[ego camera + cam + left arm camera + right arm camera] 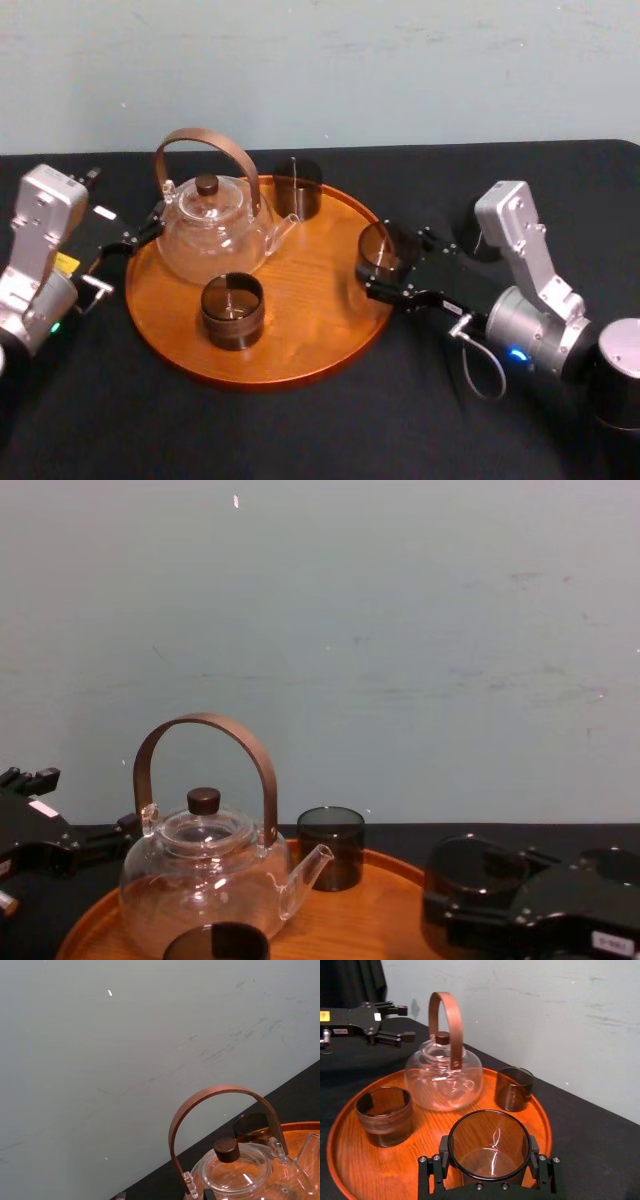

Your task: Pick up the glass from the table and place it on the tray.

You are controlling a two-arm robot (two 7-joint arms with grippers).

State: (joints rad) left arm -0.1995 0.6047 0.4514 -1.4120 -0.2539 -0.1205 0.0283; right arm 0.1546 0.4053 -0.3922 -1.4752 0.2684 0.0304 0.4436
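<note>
My right gripper point(386, 264) is shut on a smoky dark glass point(378, 250), one finger on each side of it. The glass point(489, 1144) stands upright at the right rim of the round orange-brown wooden tray point(300, 340). I cannot tell whether its base touches the wood. The chest view shows the glass point(468, 872) at the lower right, just beyond the tray point(390, 910). My left gripper point(145, 230) is open with nothing in it. It is raised above the black table point(430, 420) just left of the tray, pointing at the teapot.
On the tray stand a clear glass teapot point(212, 235) with a brown arched handle, a dark glass point(232, 310) at the front and another point(298, 188) at the back. Bare wood lies between the teapot and the held glass. A pale wall rises behind the table.
</note>
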